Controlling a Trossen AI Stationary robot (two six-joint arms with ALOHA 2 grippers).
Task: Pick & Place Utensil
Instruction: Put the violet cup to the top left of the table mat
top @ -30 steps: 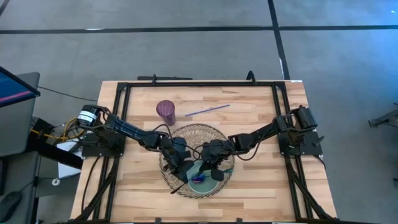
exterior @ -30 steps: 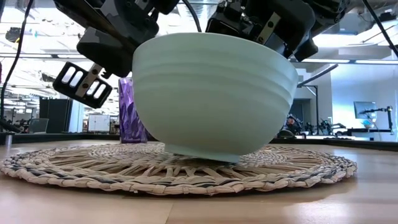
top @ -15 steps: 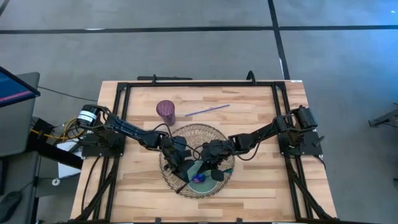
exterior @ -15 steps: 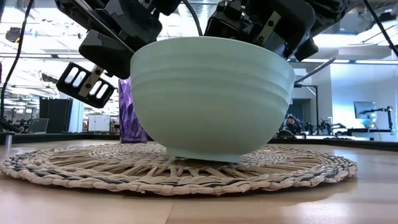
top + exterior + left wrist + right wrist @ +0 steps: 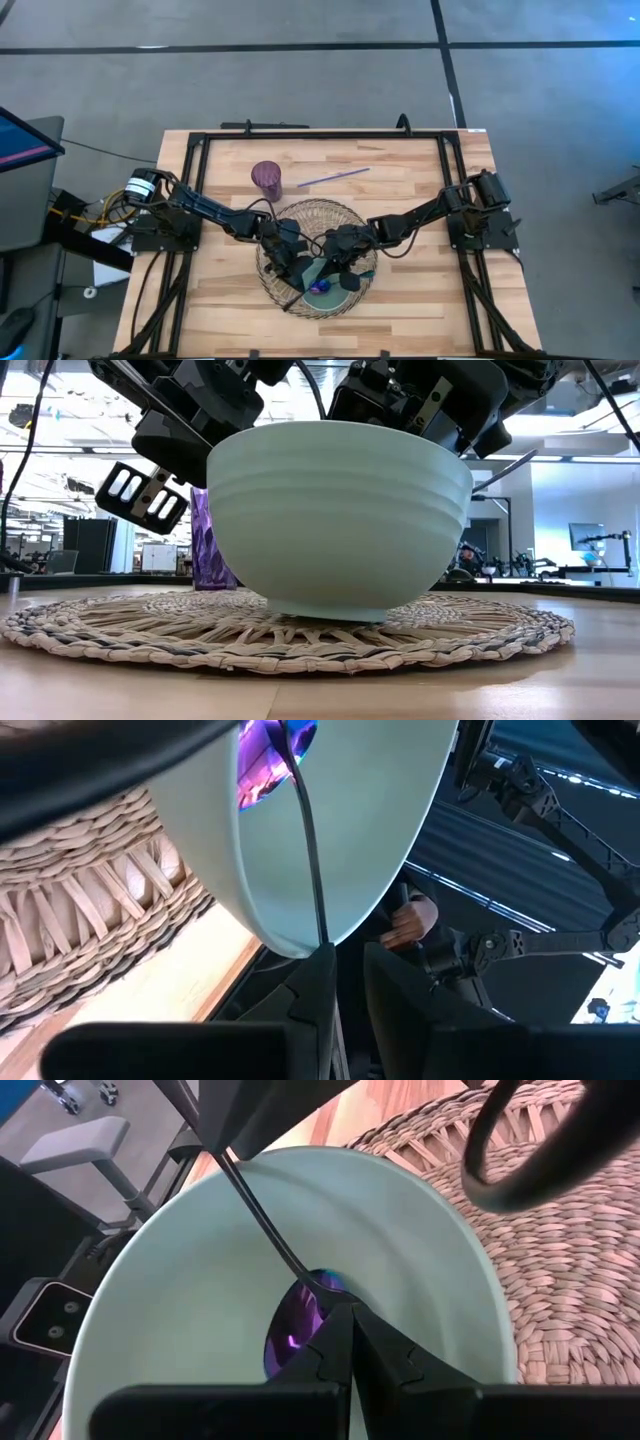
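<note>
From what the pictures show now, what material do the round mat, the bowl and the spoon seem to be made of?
The mat looks like woven straw or rattan: braided tan strands. The bowl seems matte ceramic or plastic, pale green with faint ridges; which one is unclear. The spoon looks like metal, with a dark thin handle and an iridescent purple sheen.

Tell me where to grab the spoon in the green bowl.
Take the spoon by its thin handle, near the upper end, coming from the left arm's side. The handle slants up out of the bowl toward that side, while the head lies low inside.
</note>
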